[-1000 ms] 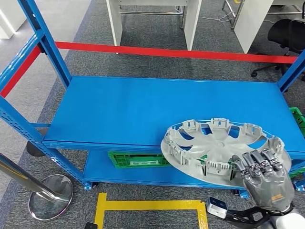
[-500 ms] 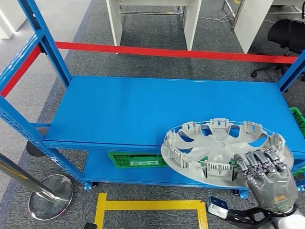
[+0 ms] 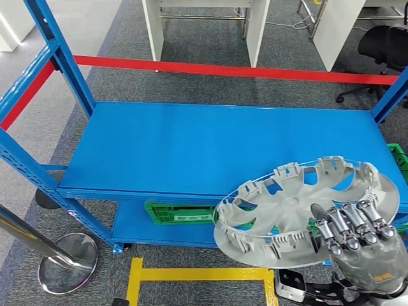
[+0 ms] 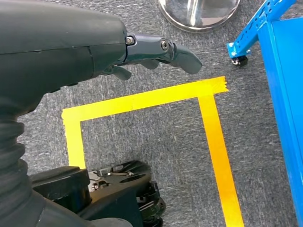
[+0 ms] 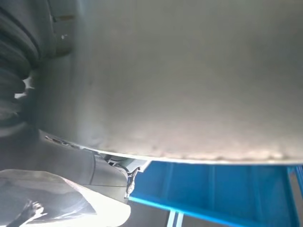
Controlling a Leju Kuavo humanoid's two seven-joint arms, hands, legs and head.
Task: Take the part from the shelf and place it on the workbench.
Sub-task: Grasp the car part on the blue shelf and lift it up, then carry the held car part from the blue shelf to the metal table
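The part is a round grey wheel cover (image 3: 298, 213), ribbed inner side up, at the front right of the blue shelf (image 3: 192, 150). My right hand (image 3: 363, 245) grips its near rim, fingers over the edge. The cover is tilted, its far right side raised, and it overhangs the shelf's front edge. In the right wrist view the cover's smooth grey underside (image 5: 185, 75) is close above the blue shelf (image 5: 221, 194). My left hand (image 4: 107, 42) hangs over the grey carpet with its fingers loosely extended and nothing in it.
A green crate (image 3: 185, 213) sits on the lower shelf. Yellow floor tape (image 3: 197, 275) marks a square in front of the rack. A chrome stand base (image 3: 67, 261) is at the left. White desks (image 3: 206, 25) and a black chair (image 3: 385, 48) stand beyond the rack.
The wheel cover has been lifted and tilted, its far right side rising, and pulled towards me past the shelf's front edge. My right hand has drawn back slightly with it.
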